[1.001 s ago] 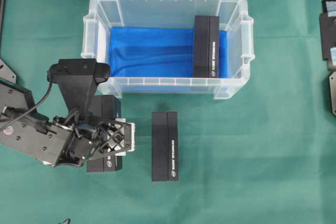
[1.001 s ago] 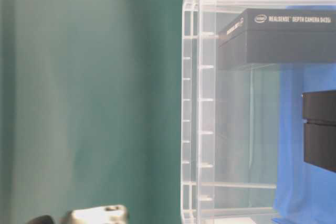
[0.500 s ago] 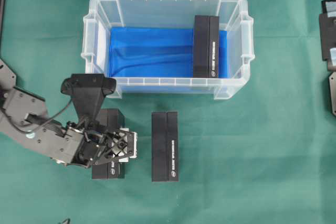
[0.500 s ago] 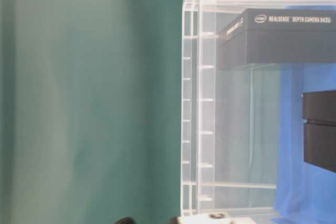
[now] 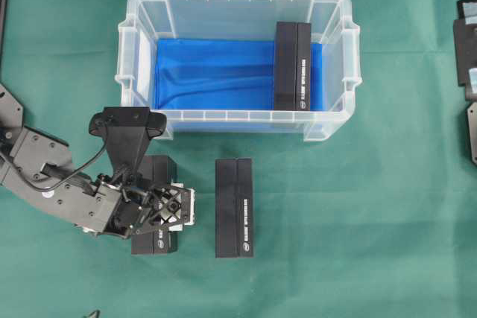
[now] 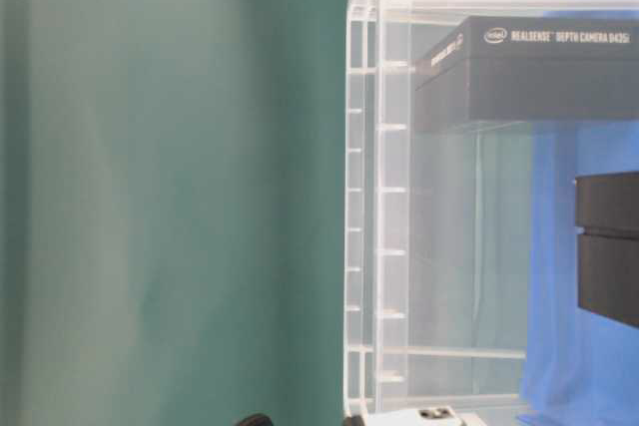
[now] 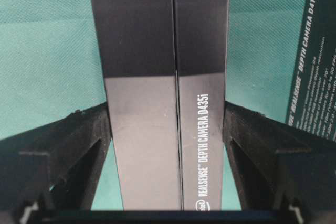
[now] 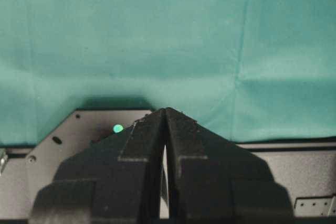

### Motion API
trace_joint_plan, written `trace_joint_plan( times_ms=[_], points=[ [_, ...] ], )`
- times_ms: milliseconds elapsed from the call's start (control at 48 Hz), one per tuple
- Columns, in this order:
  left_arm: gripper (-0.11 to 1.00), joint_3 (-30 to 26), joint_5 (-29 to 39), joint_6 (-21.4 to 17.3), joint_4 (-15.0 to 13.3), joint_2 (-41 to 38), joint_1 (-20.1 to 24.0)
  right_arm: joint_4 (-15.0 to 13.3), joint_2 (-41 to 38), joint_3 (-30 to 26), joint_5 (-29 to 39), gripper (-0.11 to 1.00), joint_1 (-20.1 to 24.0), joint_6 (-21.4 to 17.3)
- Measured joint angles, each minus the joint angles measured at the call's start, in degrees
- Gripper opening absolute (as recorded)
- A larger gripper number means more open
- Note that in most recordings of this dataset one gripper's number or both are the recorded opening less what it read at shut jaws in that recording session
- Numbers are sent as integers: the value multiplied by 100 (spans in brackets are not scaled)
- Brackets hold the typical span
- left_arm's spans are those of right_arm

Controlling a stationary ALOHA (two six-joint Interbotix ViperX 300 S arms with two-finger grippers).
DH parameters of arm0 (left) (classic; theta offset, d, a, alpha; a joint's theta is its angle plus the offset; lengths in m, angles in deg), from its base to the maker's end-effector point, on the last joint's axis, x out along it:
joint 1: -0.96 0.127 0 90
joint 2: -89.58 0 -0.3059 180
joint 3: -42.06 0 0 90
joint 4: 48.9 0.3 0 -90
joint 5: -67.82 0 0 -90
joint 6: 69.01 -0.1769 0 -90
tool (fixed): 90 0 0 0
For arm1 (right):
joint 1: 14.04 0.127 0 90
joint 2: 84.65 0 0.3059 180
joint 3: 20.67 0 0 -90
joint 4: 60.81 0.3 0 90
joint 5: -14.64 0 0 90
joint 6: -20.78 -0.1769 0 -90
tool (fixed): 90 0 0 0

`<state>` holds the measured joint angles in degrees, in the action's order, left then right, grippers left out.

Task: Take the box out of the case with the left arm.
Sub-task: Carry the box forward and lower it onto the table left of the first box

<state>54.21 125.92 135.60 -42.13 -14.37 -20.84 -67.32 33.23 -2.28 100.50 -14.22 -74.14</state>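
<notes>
Since a second ago we have carried the long black cardboard box [image 5: 155,206] a little lower in the overhead view and closer to the green cloth [image 5: 373,221], in front of the large clear plastic case [image 5: 237,115] near its left corner. Our left gripper [image 5: 165,209] straddles it across its short width, long axis running toward the case, jaws spread wide and pinching its sides. Release seems next. Our right gripper [image 8: 165,129] is pressed together.
</notes>
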Motion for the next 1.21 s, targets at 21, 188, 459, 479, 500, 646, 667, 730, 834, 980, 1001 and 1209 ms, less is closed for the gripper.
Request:
trace_joint_plan(
  times_ms=[21, 188, 459, 479, 500, 646, 667, 730, 834, 980, 1001, 1209],
  points=[
    [63, 9, 0, 0, 0, 0, 9, -9, 9, 9, 0, 2, 0, 0],
    [74, 35, -9, 0, -9, 9, 0, 0, 9, 9, 0, 2, 0, 0],
    [90, 62, -132, 0, -9, 9, 9, 0, 9, 9, 0, 2, 0, 0],
    [90, 62, -132, 0, -9, 9, 9, 0, 9, 9, 0, 2, 0, 0],
    [90, 62, -141, 0, -9, 9, 9, -9, 9, 9, 0, 2, 0, 0],
    [90, 62, -141, 0, -9, 9, 9, -9, 9, 9, 0, 2, 0, 0],
    [90, 44, -141, 0, -9, 9, 9, -9, 9, 9, 0, 2, 0, 0],
    [90, 35, -132, -18, -9, 18, 9, -9, 9, 9, 0, 2, 0, 0],
    [90, -26, -114, -97, -9, 114, 9, -9, 9, 9, 0, 2, 0, 0],
    [90, -185, 44, -334, -9, 272, 9, -9, 9, 9, 0, 2, 0, 0],
    [90, -220, 123, -369, -9, 308, 9, -9, 9, 9, 0, 2, 0, 0],
    [90, -738, 1090, -404, -9, 571, 9, -9, 9, 9, 0, 2, 0, 0]
  ],
)
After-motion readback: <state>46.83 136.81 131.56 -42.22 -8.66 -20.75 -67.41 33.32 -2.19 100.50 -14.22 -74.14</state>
